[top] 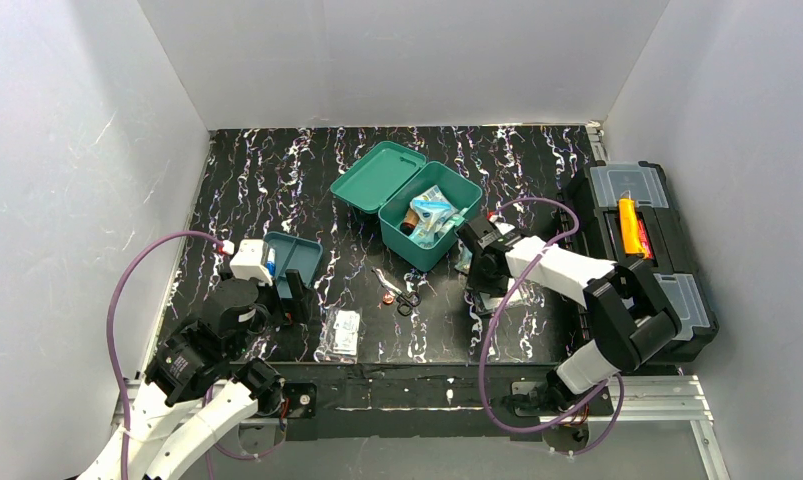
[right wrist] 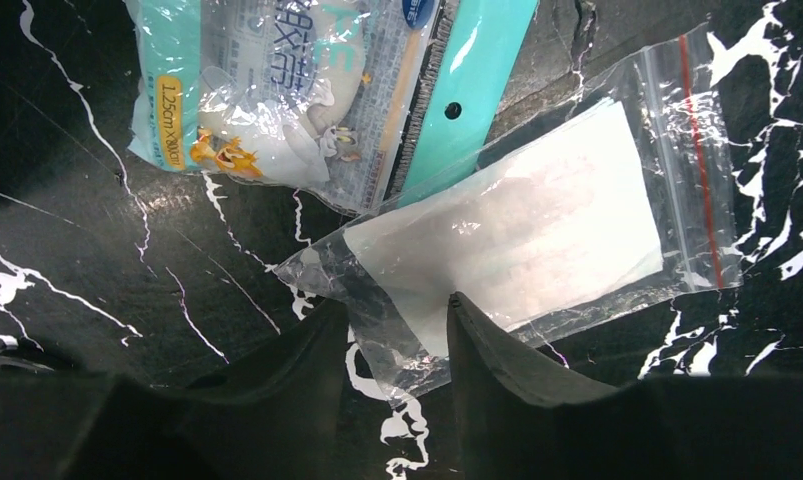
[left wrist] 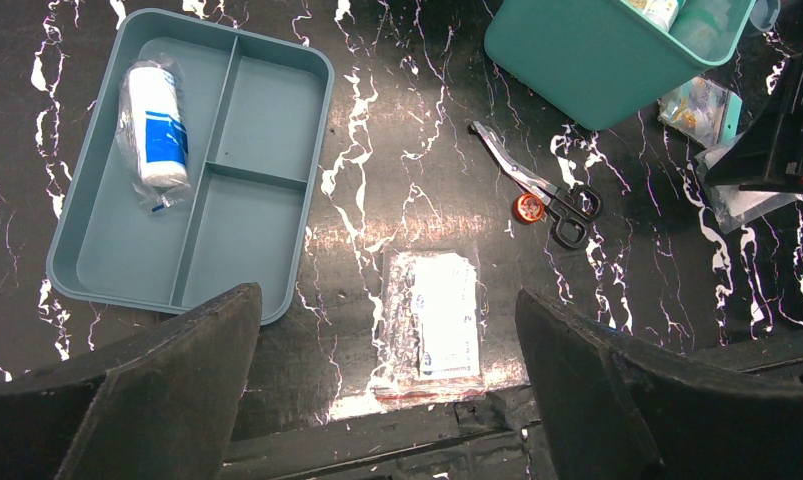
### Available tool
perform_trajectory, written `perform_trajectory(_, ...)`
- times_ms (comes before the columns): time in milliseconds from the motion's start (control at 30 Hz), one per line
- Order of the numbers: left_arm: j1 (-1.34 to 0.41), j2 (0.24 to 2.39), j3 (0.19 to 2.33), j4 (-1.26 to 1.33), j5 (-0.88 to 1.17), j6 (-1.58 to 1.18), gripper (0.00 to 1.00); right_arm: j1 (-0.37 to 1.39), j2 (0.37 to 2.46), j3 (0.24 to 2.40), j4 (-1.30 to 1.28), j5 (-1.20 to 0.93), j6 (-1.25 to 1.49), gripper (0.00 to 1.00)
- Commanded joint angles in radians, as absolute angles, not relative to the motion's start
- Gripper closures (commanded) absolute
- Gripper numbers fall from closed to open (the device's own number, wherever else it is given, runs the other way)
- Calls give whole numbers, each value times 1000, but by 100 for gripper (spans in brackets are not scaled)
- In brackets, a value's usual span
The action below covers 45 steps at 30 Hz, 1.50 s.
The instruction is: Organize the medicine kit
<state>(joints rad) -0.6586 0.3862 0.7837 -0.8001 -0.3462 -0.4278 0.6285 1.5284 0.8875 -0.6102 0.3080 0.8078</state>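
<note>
The teal medicine kit [top: 402, 240] stands open mid-table, lid laid back and packets inside; its wall [left wrist: 597, 75] shows in the left wrist view. Its blue-teal inner tray [left wrist: 262, 120] lies apart at the left [top: 302, 252] and holds a wrapped bandage roll [left wrist: 155, 125]. My left gripper [left wrist: 385, 295] hangs open above a zip bag with a white pad [left wrist: 437, 325]. My right gripper [right wrist: 397, 315] is low beside the kit's right side [top: 474, 265]. Its jaws stand apart around the corner of a clear zip bag [right wrist: 537, 230] with a white pad.
Scissors [left wrist: 547, 190] and a small orange roll [left wrist: 527, 208] lie between tray and kit. A tape packet on a teal card [right wrist: 277, 90] overlaps the clear bag. A black toolbox [top: 642, 250] fills the right edge. White walls enclose the table.
</note>
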Motion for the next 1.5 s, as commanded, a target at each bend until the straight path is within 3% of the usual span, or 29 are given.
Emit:
perform_trajectory(0, -662, 384, 785, -791, -344, -422, 2, 627, 1544, 881, -592, 321, 813, 56)
perform_trajectory(233, -662, 384, 785, -790, -344, -422, 2, 627, 1543, 851, -590, 312, 826, 82)
perform_trajectory(333, -661, 385, 785, -791, -342, -422, 2, 627, 1528, 833, -588, 302, 829, 99)
perform_trajectory(733, -663, 382, 785, -790, -341, -422, 2, 703, 1306, 756, -585, 269, 822, 99)
perform_trajectory(1067, -661, 379, 785, -789, -341, -422, 0, 834, 1150, 770, -515, 73, 780, 99)
perform_trajectory(1467, -662, 359, 785, -794, -357, -430, 1, 1008, 1293, 1024, -463, 13, 643, 99)
